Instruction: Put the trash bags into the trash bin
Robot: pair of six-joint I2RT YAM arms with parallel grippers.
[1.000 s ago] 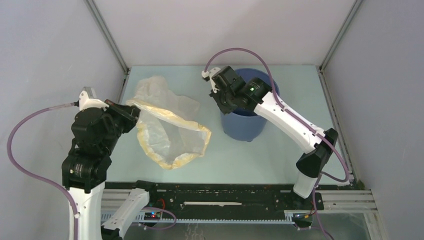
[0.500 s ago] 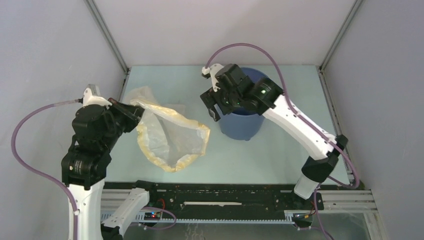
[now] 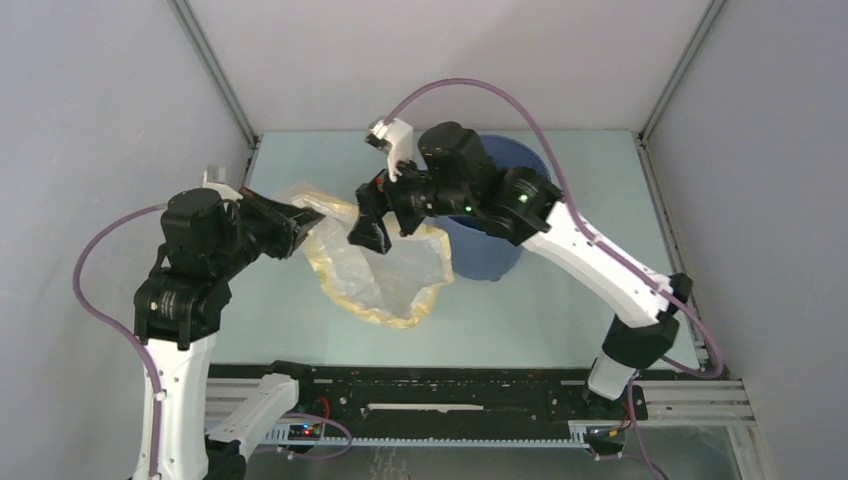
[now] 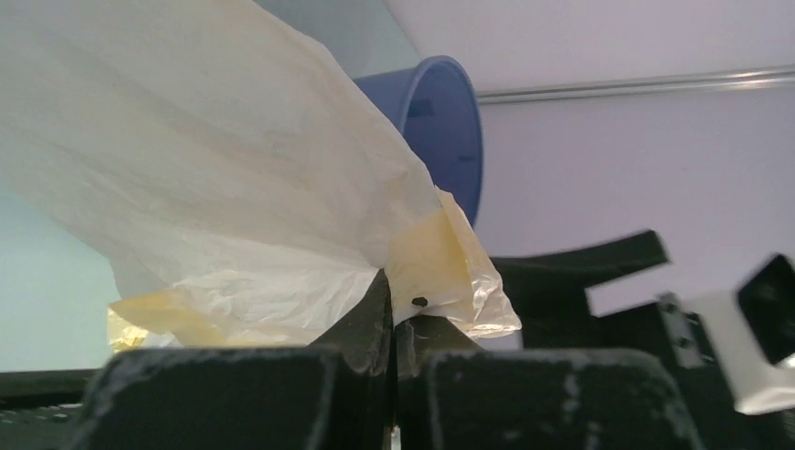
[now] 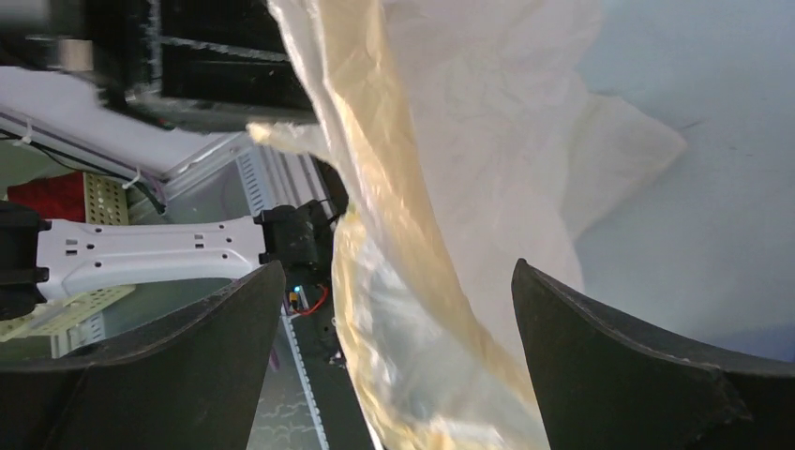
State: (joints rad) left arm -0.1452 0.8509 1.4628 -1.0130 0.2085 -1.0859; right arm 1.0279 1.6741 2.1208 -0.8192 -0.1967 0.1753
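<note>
1. At the left, the left gripper (image 3: 300, 222) is clenched on the bag (image 3: 385, 275). In the left wrist view a yellowish edge of the thin plastic is pinched between its closed fingers (image 4: 375, 309).
2. From that pinched edge the bag is spread out to the right over the pale green table (image 3: 560, 300). Whether its lower part is rested on the table cannot be told. Its mouth is rimmed in yellow and is held partly open, and only crinkled, translucent film is seen inside.
3. The right gripper (image 3: 375, 215) is placed at the bag's upper edge with its fingers spread wide. In the right wrist view a fold of the bag is seen between the two fingers (image 5: 637, 366), but it is gripped by neither.
4. The blue bucket (image 3: 490, 255) is stood upright on the table just to the right of the bag. The bag is kept wholly outside it. The bucket's opening is mostly covered by the right arm, so its contents cannot be told.
</note>
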